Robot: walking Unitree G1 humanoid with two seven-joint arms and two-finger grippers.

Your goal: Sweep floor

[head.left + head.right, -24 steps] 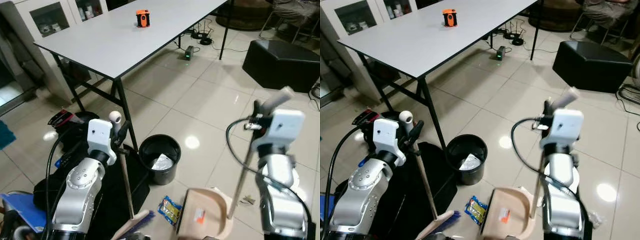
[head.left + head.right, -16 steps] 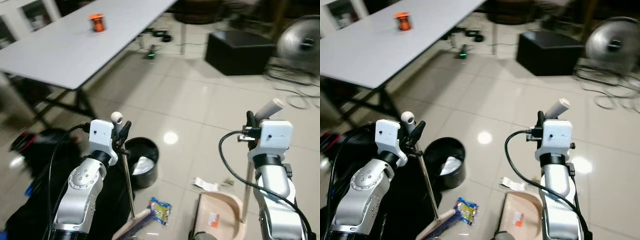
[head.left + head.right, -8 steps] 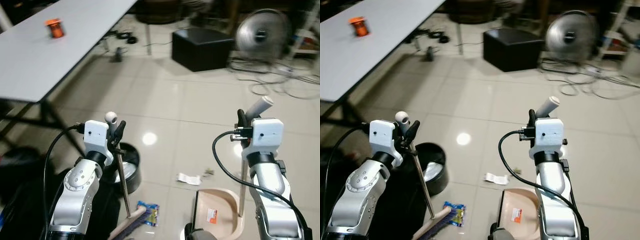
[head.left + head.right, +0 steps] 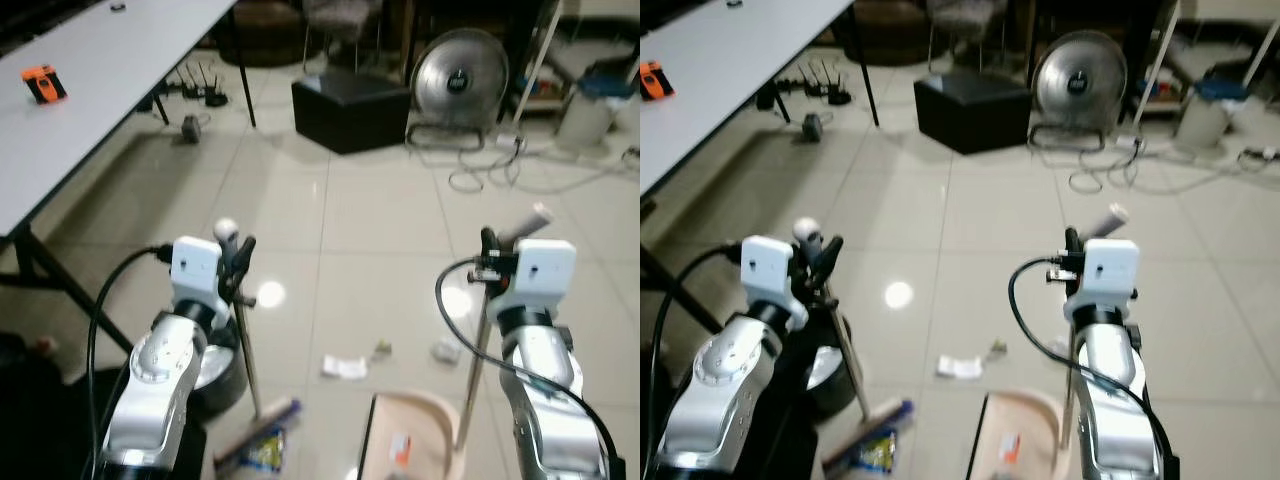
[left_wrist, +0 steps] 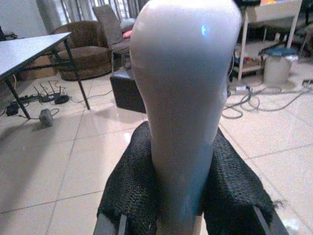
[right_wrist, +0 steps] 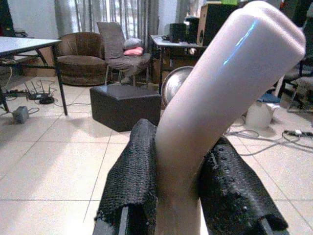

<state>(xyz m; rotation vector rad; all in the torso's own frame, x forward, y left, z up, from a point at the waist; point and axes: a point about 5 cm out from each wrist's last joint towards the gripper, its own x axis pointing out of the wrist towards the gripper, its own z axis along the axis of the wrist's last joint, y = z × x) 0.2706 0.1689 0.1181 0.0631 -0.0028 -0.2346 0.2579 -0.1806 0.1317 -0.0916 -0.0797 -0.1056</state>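
My left gripper (image 4: 240,262) is shut on the broom's thin metal handle (image 4: 245,350), just under its pale round tip (image 5: 183,98). The broom head (image 4: 258,432) rests on the tiles beside a snack packet (image 4: 262,453). My right gripper (image 4: 489,252) is shut on the dustpan's upright pole (image 4: 472,375), below its angled pale grip (image 6: 220,98). The beige dustpan (image 4: 412,445) lies low in front of me. A white paper scrap (image 4: 343,367) and two smaller bits (image 4: 445,350) lie on the floor between the arms.
A black bin (image 4: 215,368) sits partly hidden behind my left arm. The grey table (image 4: 70,120) with an orange object (image 4: 43,83) runs along the left. Farther off are a black ottoman (image 4: 350,100), a floor fan (image 4: 460,75), cables (image 4: 500,170) and a white bucket (image 4: 583,118).
The camera has swung right: the table slid to the left edge and the fan and bucket came fully into view. Both grippers keep the same hold on their handles.
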